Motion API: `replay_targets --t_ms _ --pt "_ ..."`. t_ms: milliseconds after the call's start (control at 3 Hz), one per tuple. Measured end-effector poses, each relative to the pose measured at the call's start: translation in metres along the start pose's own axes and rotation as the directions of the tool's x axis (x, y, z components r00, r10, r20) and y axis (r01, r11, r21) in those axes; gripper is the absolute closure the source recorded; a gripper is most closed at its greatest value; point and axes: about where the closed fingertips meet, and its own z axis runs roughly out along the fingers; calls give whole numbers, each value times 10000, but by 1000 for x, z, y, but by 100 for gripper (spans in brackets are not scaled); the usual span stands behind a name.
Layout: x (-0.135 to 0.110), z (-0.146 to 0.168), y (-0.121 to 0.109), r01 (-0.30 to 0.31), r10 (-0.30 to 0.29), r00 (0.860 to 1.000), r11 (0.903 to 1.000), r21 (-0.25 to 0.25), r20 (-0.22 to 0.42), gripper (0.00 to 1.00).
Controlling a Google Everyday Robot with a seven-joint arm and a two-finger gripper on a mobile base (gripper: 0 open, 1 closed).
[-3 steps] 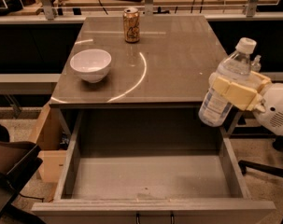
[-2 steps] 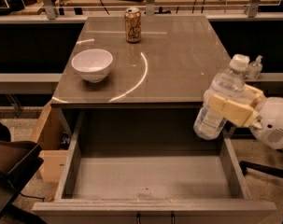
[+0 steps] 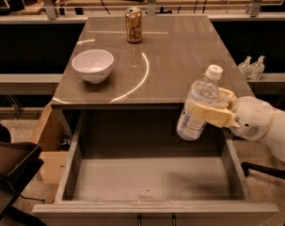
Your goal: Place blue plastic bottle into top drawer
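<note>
The blue plastic bottle is clear and ribbed with a white cap, and tilts slightly with the cap up and to the right. My gripper comes in from the right and is shut on the bottle's middle. It holds the bottle in the air over the right rear part of the open top drawer. The drawer is pulled out below the table's front edge, and its flat grey bottom is bare. The bottle's base hangs well above the drawer floor.
A white bowl and a gold-brown soda can stand on the grey table top. Two small pump bottles stand on a shelf to the right. A light wooden box and a dark chair are at the left.
My gripper has carried the bottle down and to the left, from beside the table's right edge to above the drawer's right rear part.
</note>
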Motion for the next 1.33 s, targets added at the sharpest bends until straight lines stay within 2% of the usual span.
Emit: replay_targets --t_ms 333,667,1000,1333 --pt "1 10 1 -8 9 10000 9995 -323 27 100" --pt "1 10 1 -8 9 10000 9995 -321 27 100" --pt "11 20 7 344 -368 9986 9974 -641 -370 100" --pt "33 28 21 649 -767 9930 9897 -1278 -897 100"
